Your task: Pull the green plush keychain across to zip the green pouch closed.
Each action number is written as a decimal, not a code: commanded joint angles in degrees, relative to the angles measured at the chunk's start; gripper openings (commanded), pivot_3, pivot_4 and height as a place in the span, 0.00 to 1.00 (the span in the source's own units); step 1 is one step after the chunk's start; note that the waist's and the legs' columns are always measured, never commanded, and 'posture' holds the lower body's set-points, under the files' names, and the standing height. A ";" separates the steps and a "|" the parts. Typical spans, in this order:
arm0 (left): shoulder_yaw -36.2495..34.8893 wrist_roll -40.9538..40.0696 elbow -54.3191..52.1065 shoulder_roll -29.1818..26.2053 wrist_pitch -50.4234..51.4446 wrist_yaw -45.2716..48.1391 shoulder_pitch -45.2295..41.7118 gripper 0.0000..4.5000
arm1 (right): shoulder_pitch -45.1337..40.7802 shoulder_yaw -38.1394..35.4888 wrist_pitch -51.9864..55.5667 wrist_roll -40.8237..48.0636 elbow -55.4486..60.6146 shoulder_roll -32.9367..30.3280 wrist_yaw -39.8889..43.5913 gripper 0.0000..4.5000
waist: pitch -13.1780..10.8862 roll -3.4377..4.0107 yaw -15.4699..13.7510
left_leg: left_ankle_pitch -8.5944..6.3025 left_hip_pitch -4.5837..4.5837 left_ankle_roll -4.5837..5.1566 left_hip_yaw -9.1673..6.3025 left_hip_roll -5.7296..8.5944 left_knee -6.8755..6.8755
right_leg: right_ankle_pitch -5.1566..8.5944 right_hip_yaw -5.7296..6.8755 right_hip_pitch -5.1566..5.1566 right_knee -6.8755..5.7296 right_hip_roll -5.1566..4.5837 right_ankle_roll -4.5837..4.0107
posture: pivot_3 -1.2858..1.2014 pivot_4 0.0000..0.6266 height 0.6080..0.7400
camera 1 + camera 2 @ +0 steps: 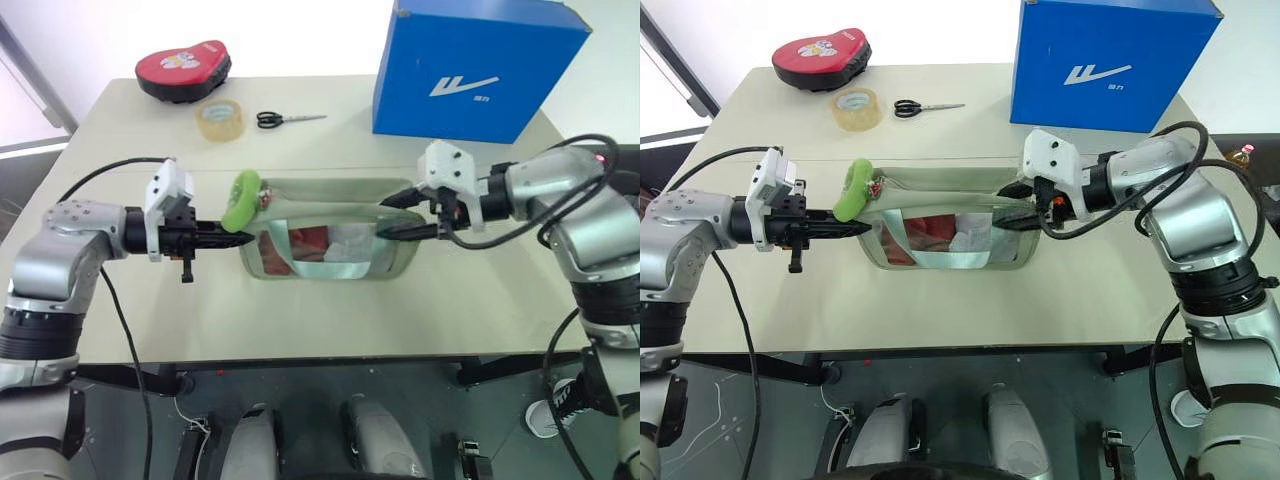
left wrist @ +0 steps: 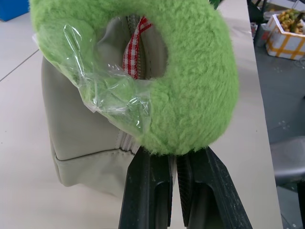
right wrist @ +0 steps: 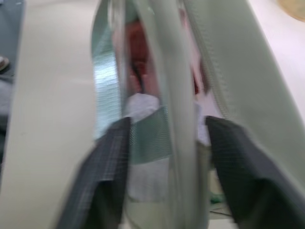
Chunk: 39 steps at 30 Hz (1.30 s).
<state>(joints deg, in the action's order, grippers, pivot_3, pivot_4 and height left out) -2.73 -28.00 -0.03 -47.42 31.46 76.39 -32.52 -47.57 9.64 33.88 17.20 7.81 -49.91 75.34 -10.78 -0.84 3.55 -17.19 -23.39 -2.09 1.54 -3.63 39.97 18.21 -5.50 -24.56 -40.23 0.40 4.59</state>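
Observation:
The green pouch [image 1: 330, 245] stands on the table's middle, its clear window showing reddish contents. The green plush keychain [image 1: 241, 200] stands up at the pouch's left end. My left gripper [image 1: 238, 236] reaches in level from the left and is shut under the ring's lower edge; in the left wrist view the black fingers [image 2: 143, 191] run under the fuzzy ring [image 2: 200, 81] beside the zip. My right gripper [image 1: 392, 213] is open at the pouch's right end, one finger above and one below it. In the right wrist view the pouch's edge [image 3: 167, 95] runs between the spread fingers [image 3: 102, 176].
A large blue box [image 1: 470, 65] stands at the back right of the table [image 1: 300, 320]. A tan tape roll [image 1: 220, 118], black scissors [image 1: 285, 119] and a red and black case [image 1: 183, 70] lie at the back left.

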 commanded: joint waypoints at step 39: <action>1.26 1.54 2.45 -0.76 -4.52 1.11 -2.41 0.00 | -31.59 16.90 -23.09 -15.40 -27.86 34.16 4.15 0.69 | -0.02 0.04 0.46 | 0.02 -0.01 -0.03 -0.03 -0.04 -0.02 | -0.01 0.06 -0.07 -0.06 -0.11 0.00 | 0.52 0.24 0.98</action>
<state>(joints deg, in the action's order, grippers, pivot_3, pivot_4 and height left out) -0.78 -26.39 3.36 -47.32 27.67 77.29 -34.54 -78.63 26.59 10.97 2.72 -20.57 -15.97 79.90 -10.80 -0.80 4.01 -17.17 -23.40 -2.12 1.52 -3.68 39.96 18.21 -5.44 -24.62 -40.30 0.28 4.59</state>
